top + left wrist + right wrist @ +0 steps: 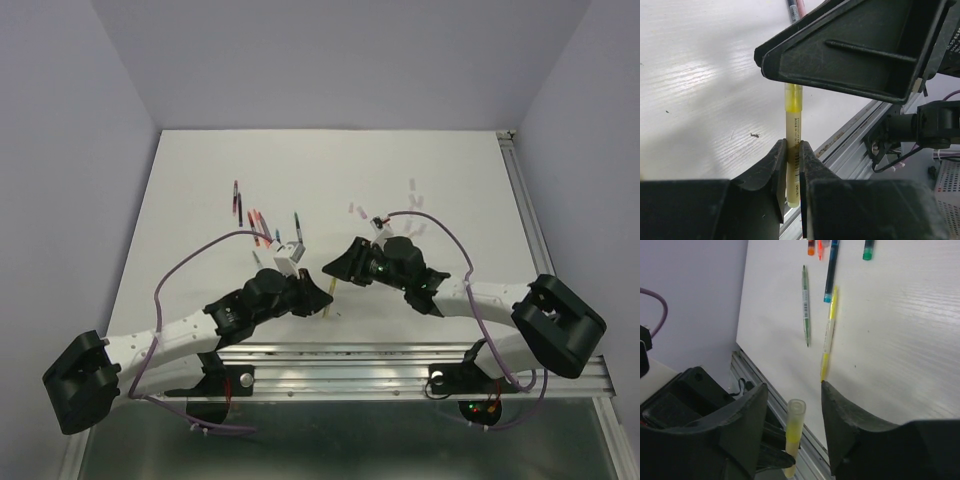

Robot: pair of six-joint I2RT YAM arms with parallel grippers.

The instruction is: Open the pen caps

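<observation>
At the centre of the overhead view, near the lower edge of the white counter (200,180), the two claws meet tip to tip.

The left claw (792,146) is clamped narrow on a yellow pen (793,172). It pinches the printed barrel near its lower end and holds the pen upright in its own camera's frame, clear of the counter. The pen's far end carries its cap (795,415) — a translucent yellow tube with a pale rim. The cap is on the pen and stands between the fingers of the right claw (794,390). That claw is parted: its wrist view shows a gap on each side of the cap, and neither finger touches it.

Toward the top of the right wrist view, other pens lie flat on the counter. A thin green pen (806,305) lies there, with a second yellow pen (829,335) just right of it. A dark blue pen (831,270) lies above them, and more coloured ends are cut off by the top edge.

In the overhead view a few loose pale caps (412,186) lie scattered at the upper right of the claws — faint and blurred.
</observation>
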